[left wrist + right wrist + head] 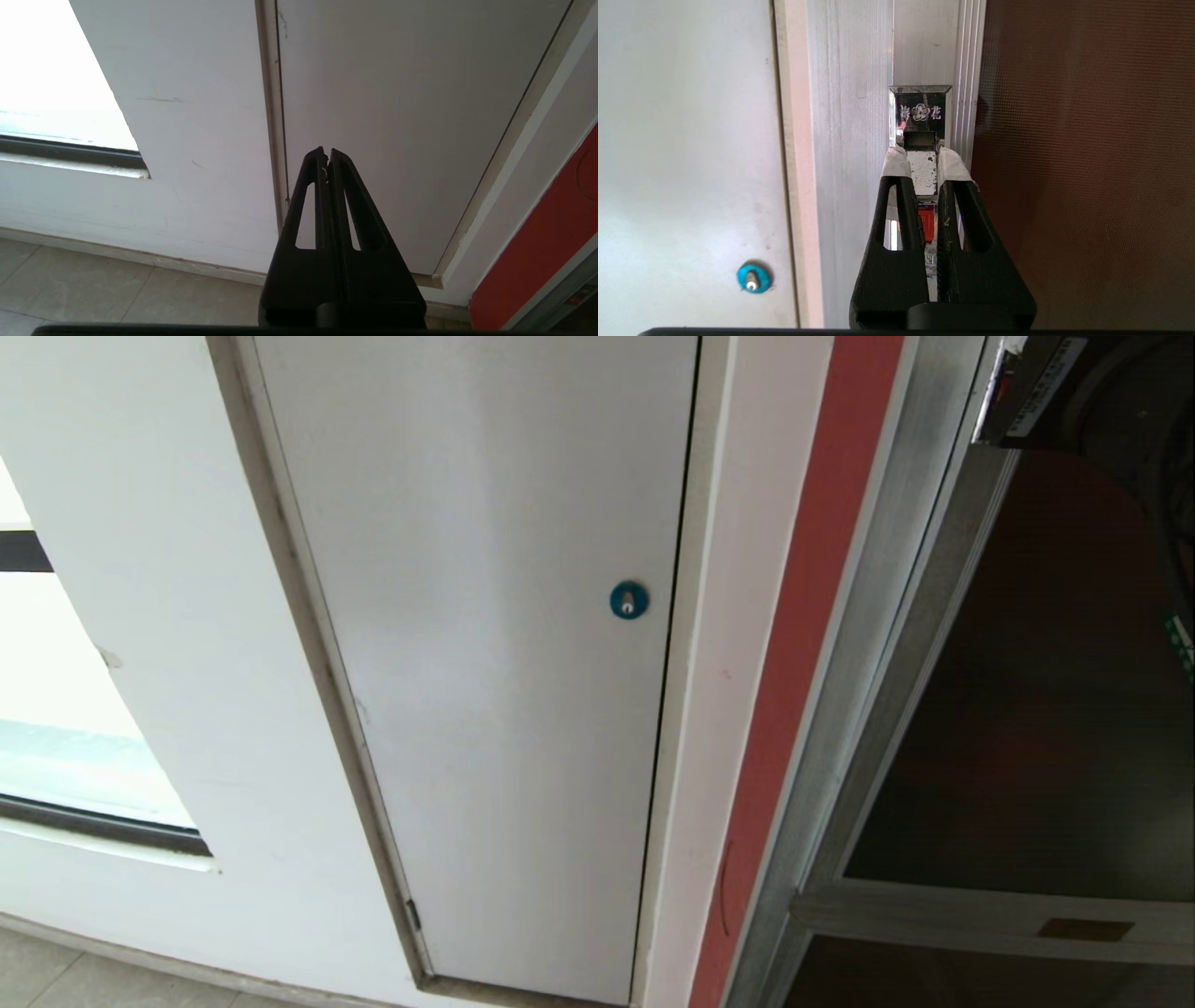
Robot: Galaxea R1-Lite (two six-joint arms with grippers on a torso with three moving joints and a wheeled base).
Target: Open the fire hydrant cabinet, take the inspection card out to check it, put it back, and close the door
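The fire hydrant cabinet's brushed silver frame (878, 644) runs down the right of the head view, with the door's dark tinted glass (1027, 691) beside it. Only my right arm shows there. In the right wrist view my right gripper (923, 161) is shut on the door's chrome latch (920, 112). Its white-taped fingertips (896, 163) press either side of the worn metal tab. The latch's orange-red button (926, 221) shows between the fingers, and the door glass (1087, 163) lies alongside. My left gripper (326, 151) hangs shut and empty, low before the wall. The inspection card is hidden.
A grey-white panel (485, 663) with a round blue lock (628, 600) sits left of the cabinet, past a red wall strip (803, 644). A window (56, 747) is at far left. The door's bottom rail (934, 910) crosses low on the right. Tiled floor (93, 289) lies below.
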